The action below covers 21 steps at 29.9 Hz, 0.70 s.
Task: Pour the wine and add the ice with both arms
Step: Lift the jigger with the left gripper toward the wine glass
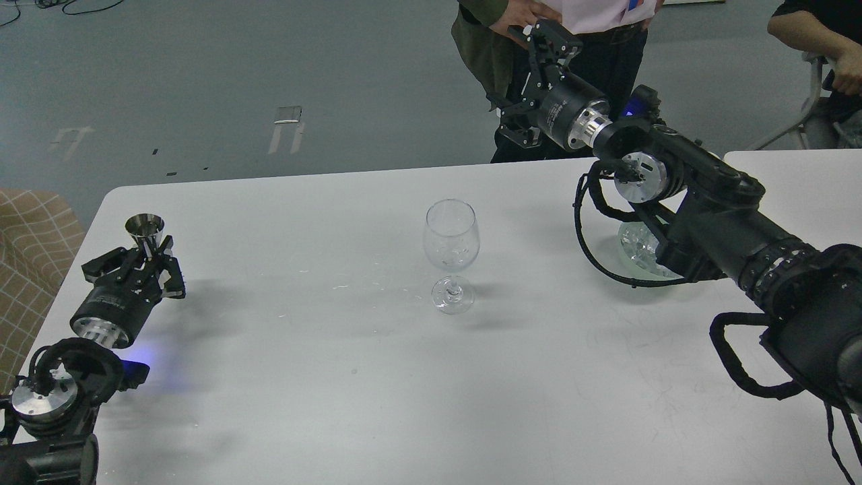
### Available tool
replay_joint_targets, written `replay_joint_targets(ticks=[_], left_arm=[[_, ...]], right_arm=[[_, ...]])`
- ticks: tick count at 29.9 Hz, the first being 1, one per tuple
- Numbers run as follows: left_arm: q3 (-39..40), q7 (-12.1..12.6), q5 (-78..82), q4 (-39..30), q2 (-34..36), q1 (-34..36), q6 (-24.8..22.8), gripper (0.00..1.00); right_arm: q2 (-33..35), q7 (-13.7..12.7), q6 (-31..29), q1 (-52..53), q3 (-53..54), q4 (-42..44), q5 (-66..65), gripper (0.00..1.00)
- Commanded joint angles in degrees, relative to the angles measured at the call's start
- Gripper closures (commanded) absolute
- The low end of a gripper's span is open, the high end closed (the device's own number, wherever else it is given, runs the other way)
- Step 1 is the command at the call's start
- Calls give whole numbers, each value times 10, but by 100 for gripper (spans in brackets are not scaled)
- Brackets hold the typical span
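Note:
A clear wine glass (pixel 451 250) stands upright at the table's middle; faint glints show low in its bowl. My left gripper (pixel 146 261) is at the table's left edge, shut on the stem of a small metal cup (pixel 145 229) held upright. My right arm (pixel 714 209) reaches across the right side. Its gripper (pixel 524 75) is raised beyond the table's far edge, jaws wide apart and empty, close to a person's hand. A clear glass dish (pixel 636 248) holding the ice sits under my right arm, mostly hidden by it.
A person (pixel 592 40) stands right behind the far table edge, next to my right gripper. Another person (pixel 828 60) sits at the far right. A second table (pixel 794 168) adjoins on the right. A checked seat (pixel 34 242) is at the left.

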State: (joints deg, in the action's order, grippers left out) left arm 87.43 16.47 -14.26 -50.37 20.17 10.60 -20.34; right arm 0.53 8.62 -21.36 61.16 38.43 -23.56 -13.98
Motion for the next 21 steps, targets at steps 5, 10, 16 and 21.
replay_joint_targets(ticks=[5, 10, 16, 21], left_arm=[[-31, 1, 0, -111, 4, -6, 59, 100], [-59, 1, 4, -176, 4, -10, 91, 100], [-74, 9, 9, -239, 5, -18, 126, 100], [-77, 24, 9, -295, 9, -16, 156, 100]], right_arm=[[3, -1, 4, 2, 3, 3, 3, 0], [4, -3, 4, 2, 9, 14, 10, 0], [11, -3, 4, 1, 12, 14, 10, 0], [12, -2, 4, -2, 12, 14, 10, 0]])
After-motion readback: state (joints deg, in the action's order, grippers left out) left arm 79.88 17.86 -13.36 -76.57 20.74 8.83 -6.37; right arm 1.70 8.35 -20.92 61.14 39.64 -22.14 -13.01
